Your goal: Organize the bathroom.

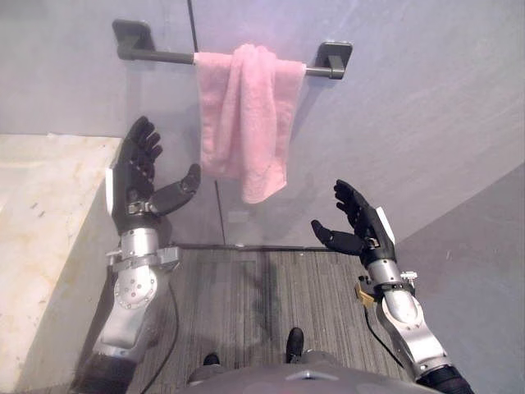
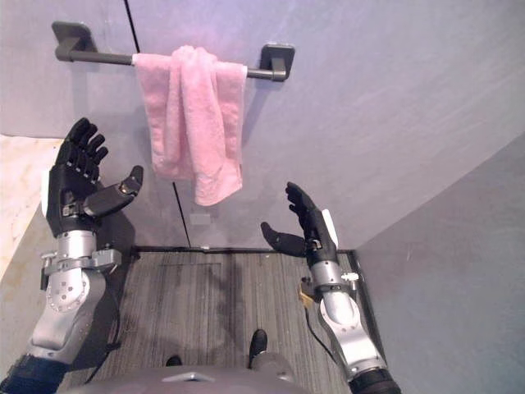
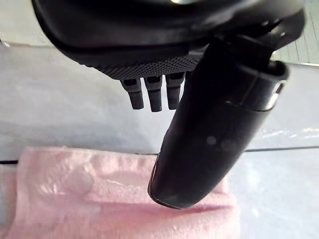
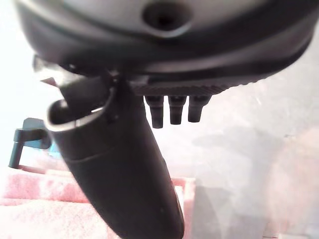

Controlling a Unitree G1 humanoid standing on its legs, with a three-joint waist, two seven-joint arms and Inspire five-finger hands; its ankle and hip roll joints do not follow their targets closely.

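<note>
Hanging over a dark towel bar (image 1: 164, 57) fixed to the grey wall (image 1: 426, 107), a pink towel (image 1: 243, 115) is draped in bunched, uneven folds, its longest corner dropping lower on the robot's right side. The left hand (image 1: 135, 176) is raised just beside the towel's left edge, palm turned toward it, fingers straight and spread with the thumb reaching out toward the cloth without touching it; it holds nothing. The right hand (image 1: 359, 220) sits lower, below and to the right of the towel's hanging corner, apart from it, its fingers loosely extended and thumb out, also holding nothing. A pale marbled counter (image 1: 41, 213) lies at the left, and grey striped flooring (image 1: 246, 304) runs below the wall. No writing or label can be made out on the towel, bar or wall.
</note>
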